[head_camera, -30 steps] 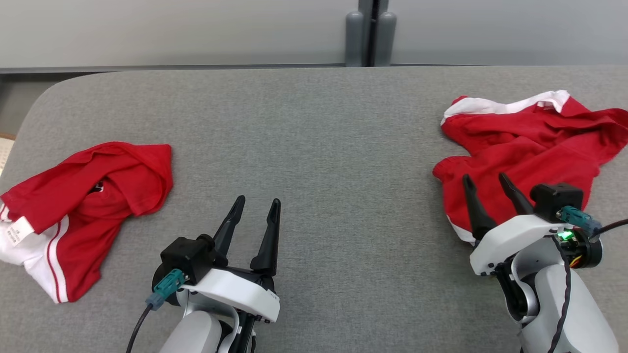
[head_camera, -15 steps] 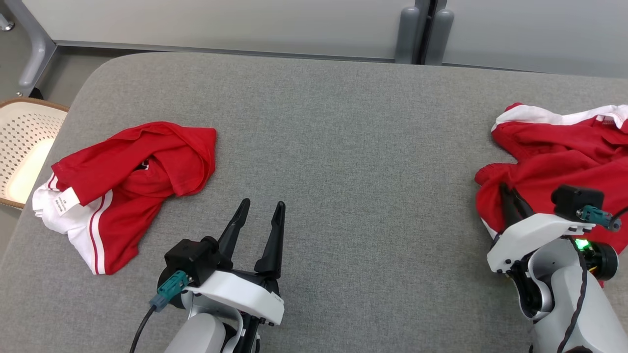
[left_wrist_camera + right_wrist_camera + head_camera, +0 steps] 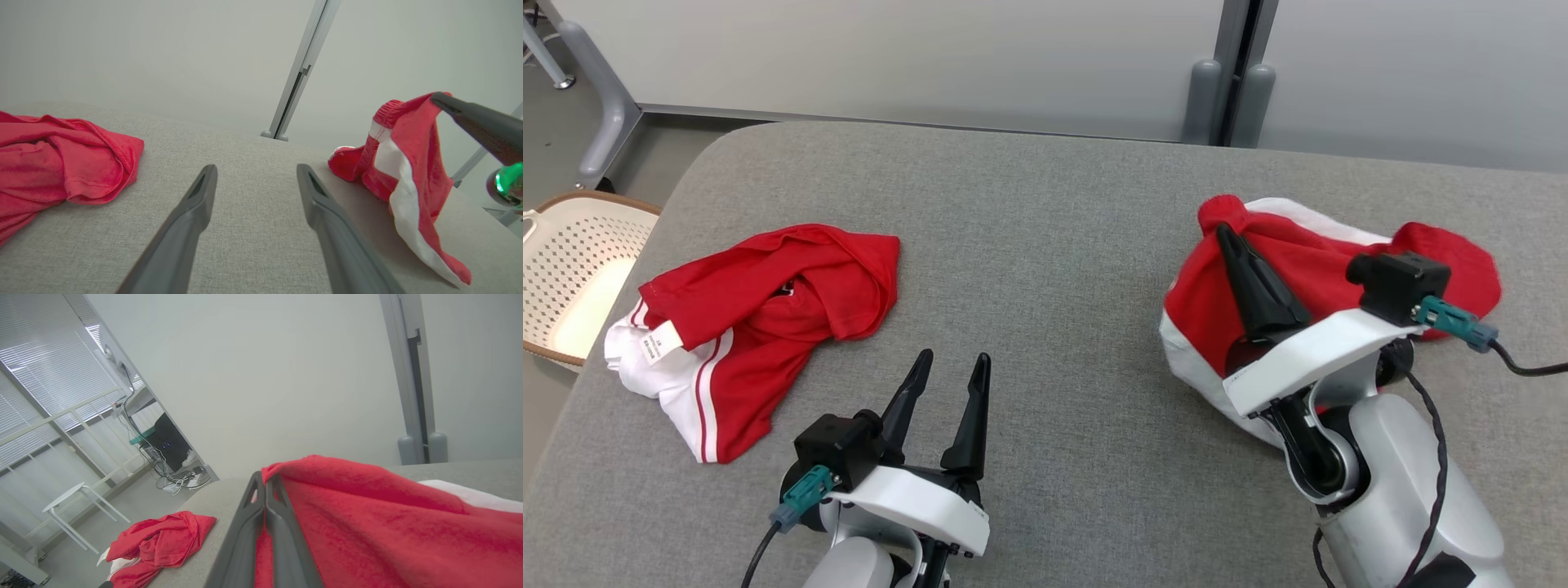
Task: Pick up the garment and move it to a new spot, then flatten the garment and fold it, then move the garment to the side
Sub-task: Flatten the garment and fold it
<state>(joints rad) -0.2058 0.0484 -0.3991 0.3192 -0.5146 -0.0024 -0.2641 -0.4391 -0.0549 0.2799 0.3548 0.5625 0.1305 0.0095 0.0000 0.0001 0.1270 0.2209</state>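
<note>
Two arms forward, right jaws clamped on hanging garment (image 3: 1313, 255), left jaws apart

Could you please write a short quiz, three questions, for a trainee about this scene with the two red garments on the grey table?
1. True or false: the right gripper is shut on the right garment, and part of the cloth is lifted off the table.
2. What stands on the floor at the table's left edge? A) a bucket B) a perforated basket C) a chair
3. Fill the gap: the left gripper is ___ and holds nothing.

Key: 1 true; 2 B; 3 open.
</note>
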